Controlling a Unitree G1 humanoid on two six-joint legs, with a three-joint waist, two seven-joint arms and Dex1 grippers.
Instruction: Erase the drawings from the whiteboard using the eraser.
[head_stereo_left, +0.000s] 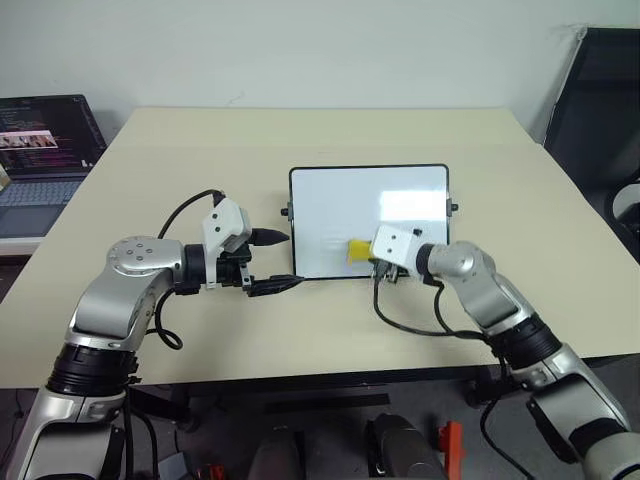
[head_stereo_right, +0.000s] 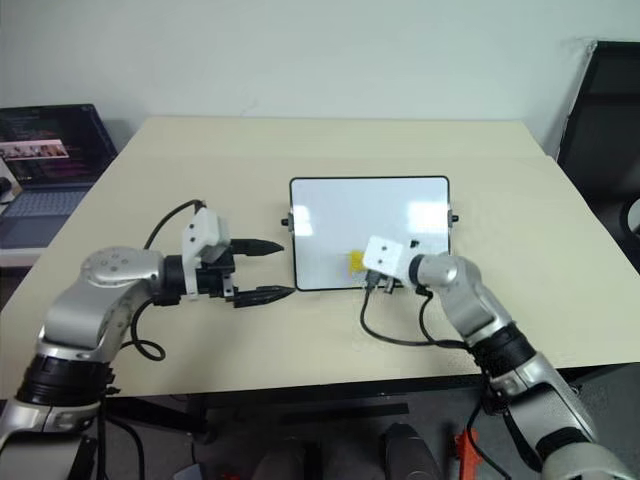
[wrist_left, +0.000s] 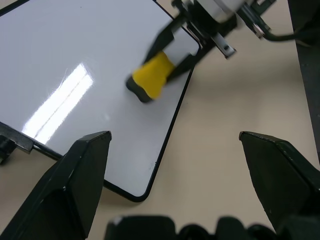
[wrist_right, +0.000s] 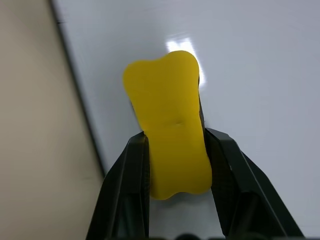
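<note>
Two claws: right claw (wrist_right: 175, 165) clamps the eraser (wrist_right: 170, 132) on the whiteboard (head_stereo_left: 330, 205) (wiping step); left claw (head_stereo_left: 275, 262) gapes empty. Next: set the eraser aside.

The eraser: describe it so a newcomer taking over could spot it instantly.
On the beige table lies a black-framed whiteboard. Over its near edge, the right gripper pinches the eraser between its black fingers. It is a small bright yellow block, the only yellow thing there.
</note>
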